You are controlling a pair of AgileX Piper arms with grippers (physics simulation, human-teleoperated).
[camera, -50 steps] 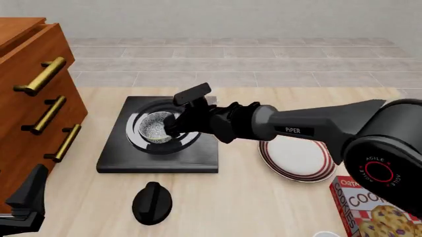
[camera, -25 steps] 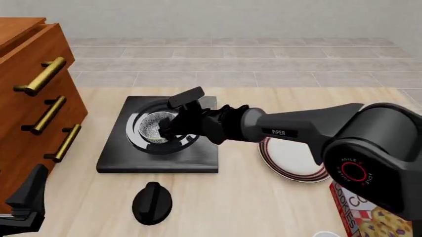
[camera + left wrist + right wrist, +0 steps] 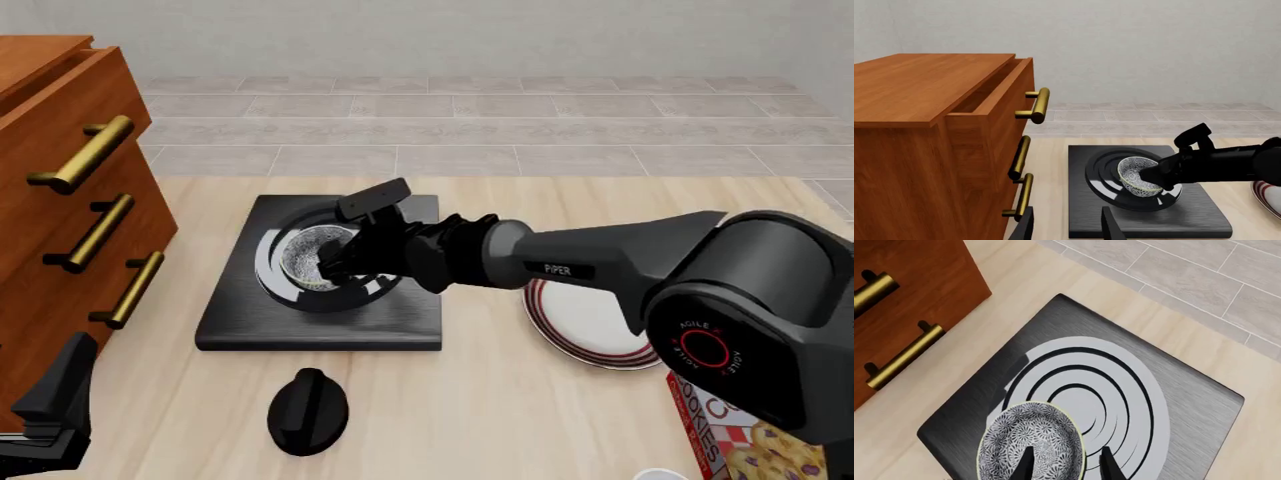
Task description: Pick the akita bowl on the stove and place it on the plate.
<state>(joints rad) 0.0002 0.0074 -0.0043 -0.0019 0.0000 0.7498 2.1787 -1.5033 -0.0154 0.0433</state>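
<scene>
Two arms shared the table, but only the right one was at work. The right gripper (image 3: 350,258) reached across to the stove (image 3: 400,322), and in the front view its own bulk covered the right side of the akita bowl (image 3: 307,257), so the contact could not be read there. The right wrist view was clearer: one finger (image 3: 1023,466) lay inside the bowl's speckled interior and the other just outside the rim, the pale rim sitting between them with a small gap left; whether the pads actually pressed on it could not be told, since the fingertips were cut off at the picture's edge. The bowl rested on the burner's ringed disc, off its centre toward the wooden drawer cabinet (image 3: 54,200). In the left wrist view the bowl appeared tilted on the disc, though the dark arm hid its far side. The plate (image 3: 587,320) lay on the table to the right of the stove, partly hidden under the right arm, with only a sliver of it showing in the left wrist view. The left gripper (image 3: 1066,226) hung back low at the near left, its two fingers parted and holding nothing. A black knob (image 3: 307,410) lay in front of the stove, and a cookie box (image 3: 747,430) was cropped at the right corner.
</scene>
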